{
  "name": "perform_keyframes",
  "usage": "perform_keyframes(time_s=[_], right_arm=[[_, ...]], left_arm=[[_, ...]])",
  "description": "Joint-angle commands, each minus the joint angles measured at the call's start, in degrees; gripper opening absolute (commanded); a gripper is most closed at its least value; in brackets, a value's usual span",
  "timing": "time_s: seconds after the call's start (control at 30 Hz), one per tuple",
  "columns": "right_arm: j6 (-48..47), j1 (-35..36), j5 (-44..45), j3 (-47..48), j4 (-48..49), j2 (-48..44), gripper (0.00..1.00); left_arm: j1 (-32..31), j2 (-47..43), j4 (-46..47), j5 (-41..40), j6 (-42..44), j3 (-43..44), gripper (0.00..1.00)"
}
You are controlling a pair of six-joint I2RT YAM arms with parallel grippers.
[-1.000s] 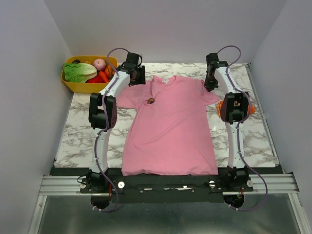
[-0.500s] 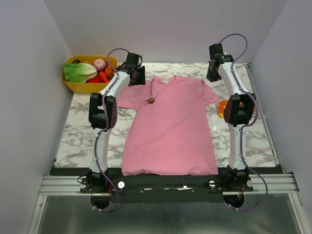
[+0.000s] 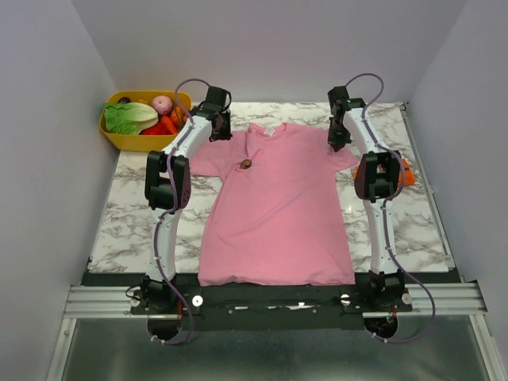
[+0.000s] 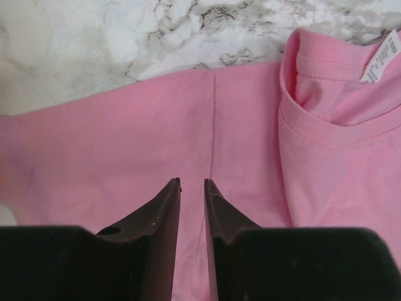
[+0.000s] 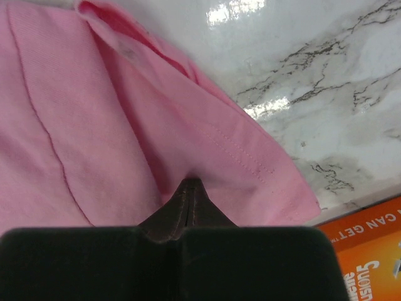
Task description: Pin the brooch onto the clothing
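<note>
The pink clothing [image 3: 278, 214] lies flat on the marble table, neck towards the back. The brooch [image 3: 246, 165], a tiny dark-gold disc, rests on its chest left of the collar; neither wrist view shows it. My left gripper [image 3: 216, 133] hangs over the left shoulder. In the left wrist view its jaws [image 4: 192, 182] stand narrowly open above the shoulder seam of the clothing [image 4: 125, 138], with nothing between them. My right gripper [image 3: 336, 136] is at the right sleeve. Its jaws [image 5: 191, 182] are shut, and the sleeve of the clothing [image 5: 75, 125] puckers at the tip.
A yellow basket [image 3: 119, 141] with lettuce and other produce stands at the back left corner. An orange box [image 3: 406, 171] lies on the table right of the right sleeve, and its corner [image 5: 369, 251] shows in the right wrist view. Walls close in on both sides.
The right arm swung back and outward, then returned over the right sleeve. The left gripper's jaws have narrowed. The brooch and the shirt's body have not moved.
</note>
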Motion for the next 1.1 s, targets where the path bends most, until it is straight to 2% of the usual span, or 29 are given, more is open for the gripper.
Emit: perform_keyframes(time_s=[0.0, 0.27, 0.4, 0.67, 1.07], right_arm=[[-1.08, -0.17, 4.20, 4.16, -4.94, 2.24, 0.01], [-4.68, -0.25, 6.85, 5.21, -3.36, 4.88, 0.00], [-5.12, -0.78, 7.02, 3.90, -2.74, 4.36, 0.01], [-5.12, -3.67, 7.46, 1.96, -3.27, 3.48, 0.00], [-4.95, -5.53, 6.41, 1.17, -3.36, 3.04, 0.00]], left_arm=[[0.35, 2.55, -4.34, -4.76, 1.79, 3.55, 0.26], [0.35, 10.02, -14.26, -6.79, 2.76, 16.19, 0.20], [0.53, 12.05, -15.25, -9.51, 2.32, 17.79, 0.19], [1.84, 17.58, -20.07, -10.40, 0.04, 24.02, 0.08], [5.53, 18.30, -20.96, -10.92, -2.95, 19.56, 0.03]])
